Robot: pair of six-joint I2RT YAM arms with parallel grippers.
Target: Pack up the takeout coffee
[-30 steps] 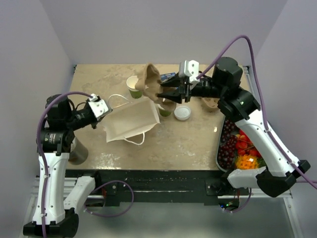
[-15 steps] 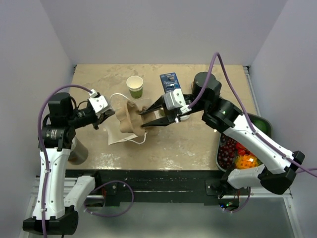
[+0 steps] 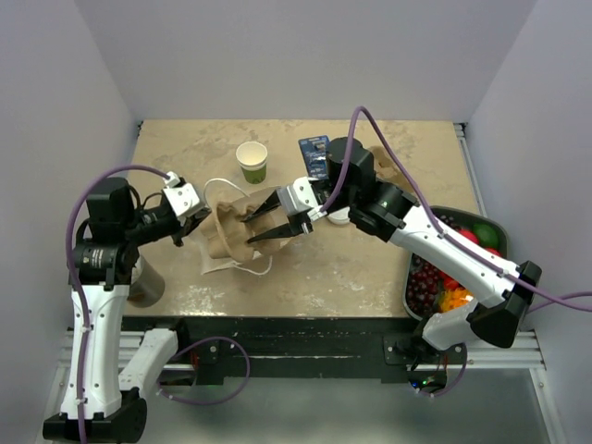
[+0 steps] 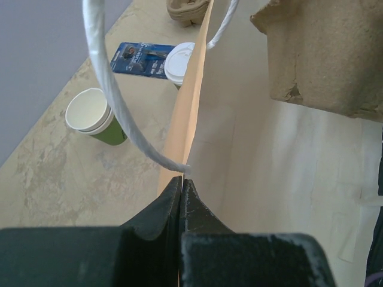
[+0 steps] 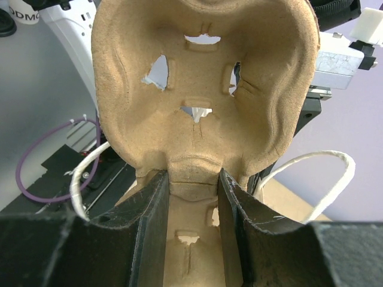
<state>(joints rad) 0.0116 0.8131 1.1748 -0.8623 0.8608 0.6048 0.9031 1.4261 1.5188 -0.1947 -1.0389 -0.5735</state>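
The takeout coffee [image 4: 179, 62] shows its white lid beside a blue packet [image 4: 140, 59]; in the top view only a bit of white lid [image 3: 339, 219] peeks out under my right arm. My left gripper [image 3: 201, 220] [image 4: 181, 179] is shut on the top edge of the paper bag [image 3: 219, 263] [image 4: 269, 155], holding its mouth up. My right gripper [image 3: 250, 227] [image 5: 192, 178] is shut on a brown pulp cup carrier [image 3: 229, 225] [image 5: 203, 78], which sits in the bag's mouth. The carrier's corner also shows in the left wrist view [image 4: 323, 54].
A lidless green-and-cream cup [image 3: 252, 160] [image 4: 94, 115] stands behind the bag. A second pulp carrier [image 3: 382, 155] lies behind my right arm. A tray of fruit [image 3: 442, 273] sits at the right edge. A dark cylinder [image 3: 145, 282] stands by the left arm.
My right arm has carried the cup carrier from the back middle down and left into the bag's mouth. My left gripper has kept hold of the bag's edge, and the bag has stayed open.
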